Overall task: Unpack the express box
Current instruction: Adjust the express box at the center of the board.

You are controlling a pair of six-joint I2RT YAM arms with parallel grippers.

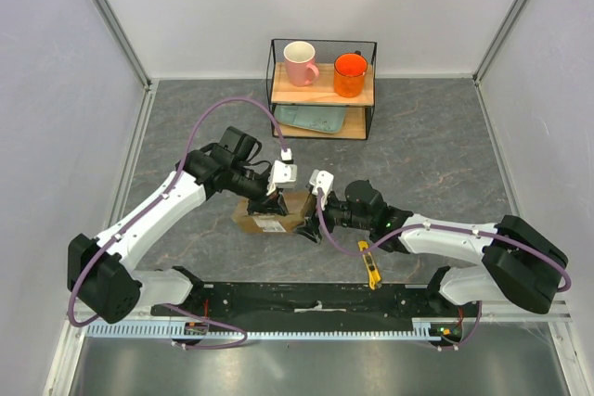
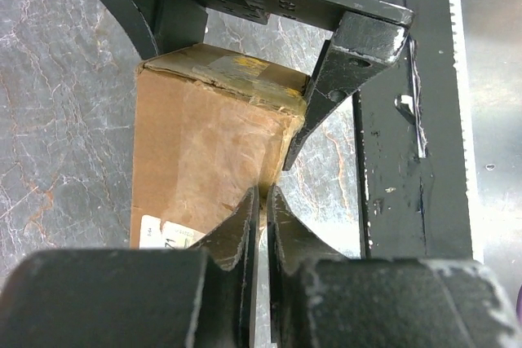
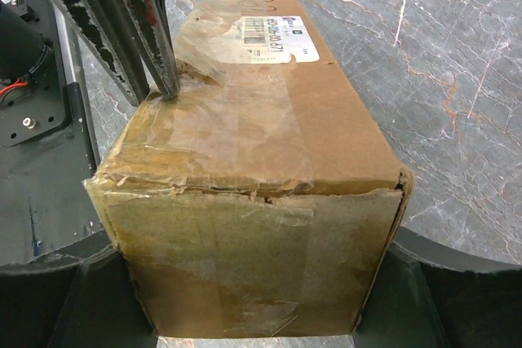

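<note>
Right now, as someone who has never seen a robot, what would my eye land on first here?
A brown, tape-wrapped express box is held up above mid-table, where two robot arms meet. The right gripper clasps one end of it, while the left gripper pinches nearly shut at its top edge. Behind it, against the back wall, a wire shelf holds a pink mug and an orange mug.
</note>
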